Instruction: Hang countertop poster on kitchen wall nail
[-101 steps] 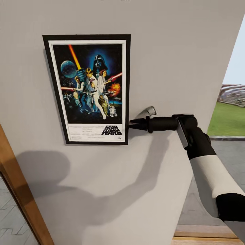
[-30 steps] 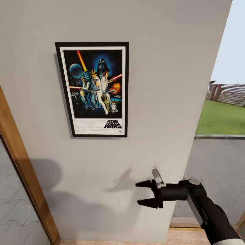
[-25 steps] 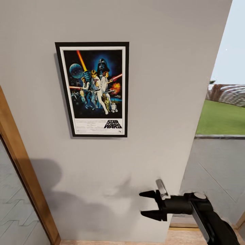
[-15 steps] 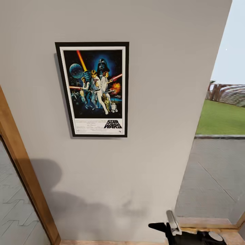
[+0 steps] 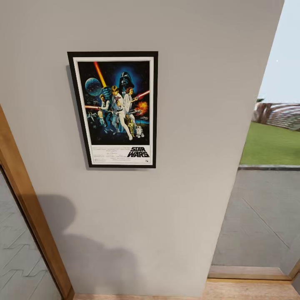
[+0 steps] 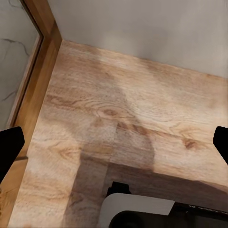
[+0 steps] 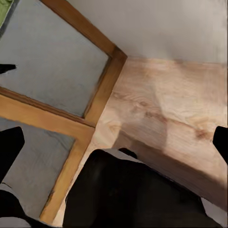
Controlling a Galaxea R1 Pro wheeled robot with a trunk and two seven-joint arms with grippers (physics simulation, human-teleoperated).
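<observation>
Head view: poster on the wall; wrist views — both tools spread wide over wood floor.

Right claw released poster, dropped toward floor.

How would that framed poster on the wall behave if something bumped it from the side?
The poster looks rigid: its thin black frame keeps straight edges. It is probably light, being so flat against the wall. Whatever it hangs from is hidden, so a sideways nudge might swing it crooked.
</observation>
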